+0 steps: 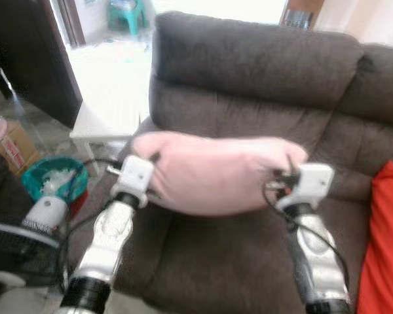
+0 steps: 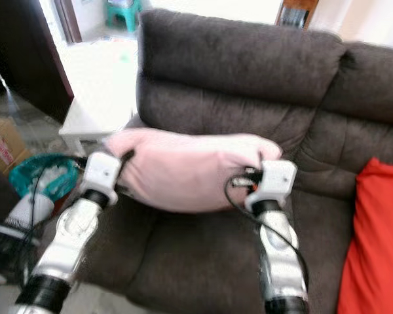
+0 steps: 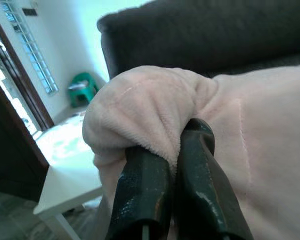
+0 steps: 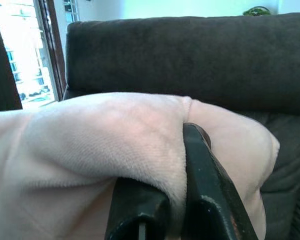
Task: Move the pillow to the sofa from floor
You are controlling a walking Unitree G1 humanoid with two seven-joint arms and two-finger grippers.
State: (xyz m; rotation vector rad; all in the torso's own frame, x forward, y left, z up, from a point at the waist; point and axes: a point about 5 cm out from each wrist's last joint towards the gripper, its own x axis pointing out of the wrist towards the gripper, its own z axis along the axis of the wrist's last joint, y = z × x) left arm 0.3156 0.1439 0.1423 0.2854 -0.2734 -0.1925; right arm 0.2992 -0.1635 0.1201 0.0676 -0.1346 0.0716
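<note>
Brown sofa point(image 1: 249, 72) mid-frame; both grippers, left point(image 1: 150, 171) and right point(image 1: 283, 180), clamp the pink pillow point(image 1: 216, 171); I'd lower evenly onto the seat before releasing.

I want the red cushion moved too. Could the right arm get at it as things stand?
Probably not yet: the right pincer is shut on the pillow, as is the left pincer. The red cushion lies close by, unobstructed.

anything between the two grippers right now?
The pink pillow spans the whole stretch, left gripper pinching one end and right gripper the other, held over the brown sofa; clearest in the eye views.
</note>
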